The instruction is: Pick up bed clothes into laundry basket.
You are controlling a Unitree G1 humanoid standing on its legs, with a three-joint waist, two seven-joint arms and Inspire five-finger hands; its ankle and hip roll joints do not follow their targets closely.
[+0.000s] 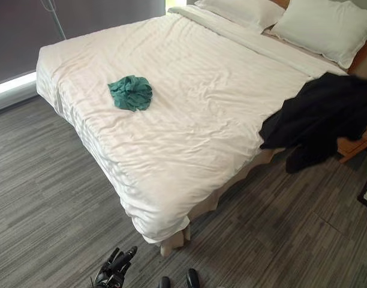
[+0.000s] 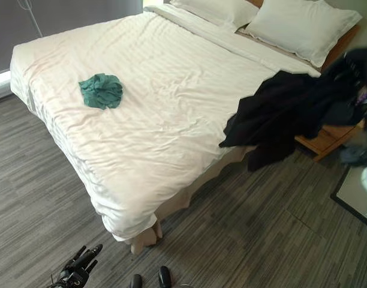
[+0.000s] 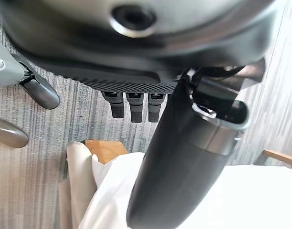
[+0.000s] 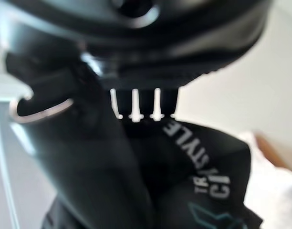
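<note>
A crumpled teal garment [image 1: 131,92] lies on the white duvet of the bed [image 1: 195,138], left of its middle. A black garment [image 2: 285,114] with pale print hangs off the bed's right edge and is lifted toward the right. In the right wrist view my right hand [image 4: 88,157] has its thumb and curled fingers against this black cloth [image 4: 203,157], holding it. My left hand [image 1: 116,269] hangs low over the floor near the bed's front corner, with its fingers [image 3: 131,107] straight and nothing in them.
Two white pillows [image 1: 327,27] lie at the head of the bed. A wooden bedside piece [image 2: 324,141] stands to the right, with a dark-framed mat [image 2: 354,192] on the floor beside it. Grey striped carpet [image 1: 45,204] surrounds the bed; its draped corner [image 3: 103,191] is near my left hand.
</note>
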